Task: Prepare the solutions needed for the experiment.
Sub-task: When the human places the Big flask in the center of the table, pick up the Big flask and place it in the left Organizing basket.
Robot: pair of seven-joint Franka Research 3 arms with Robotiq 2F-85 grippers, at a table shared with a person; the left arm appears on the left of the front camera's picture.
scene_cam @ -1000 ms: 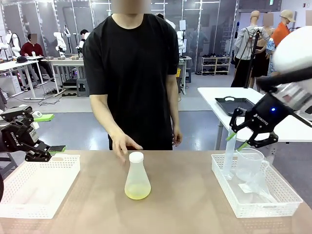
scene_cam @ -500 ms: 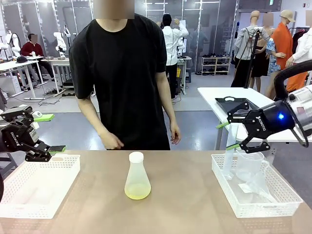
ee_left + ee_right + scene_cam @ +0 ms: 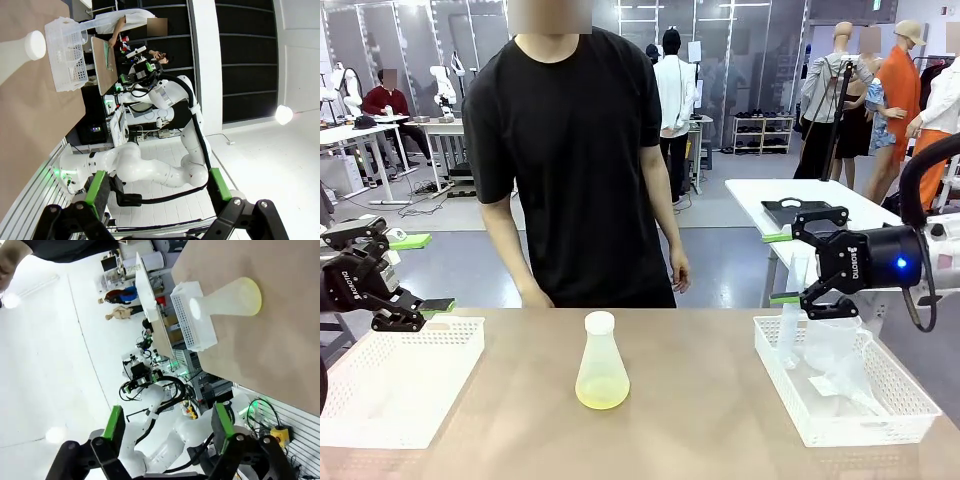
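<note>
So far, only a little yellow-green liquid [image 3: 601,397] sits at the bottom of the flask [image 3: 601,365]. The flask stands in the middle of the table [image 3: 700,420] with its white cap on. A clear tube [image 3: 789,325] and a cup [image 3: 832,345] rest in the white basket [image 3: 840,436] at the lower right, so the mixing looks barely begun. The right gripper [image 3: 783,267] hangs sideways above that basket, open wide and holding nothing. The left gripper [image 3: 157,187], at the far left over a second basket [image 3: 380,438], is wide and empty too.
</note>
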